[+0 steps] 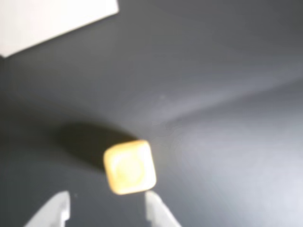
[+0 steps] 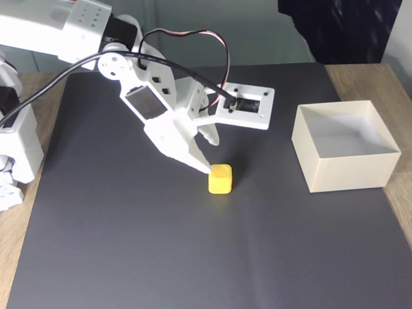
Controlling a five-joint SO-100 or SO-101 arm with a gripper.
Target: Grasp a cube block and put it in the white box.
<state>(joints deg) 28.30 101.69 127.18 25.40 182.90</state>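
Because the gripper [image 1: 108, 208] hangs with its jaws apart and the cube block [image 1: 129, 166] sits just ahead of the fingertips rather than between them, closing now would likely pinch air or nudge it away; the wrist view is blurred, so contact seems uncertain. The white box [image 2: 346, 169] stands well off to one side on the dark mat [image 2: 129, 257]

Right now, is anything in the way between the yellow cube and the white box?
No. In the fixed view, bare dark mat lies between the cube block and the white box. The open gripper sits right by the cube, and the wrist view shows nothing between its fingertips and the cube.
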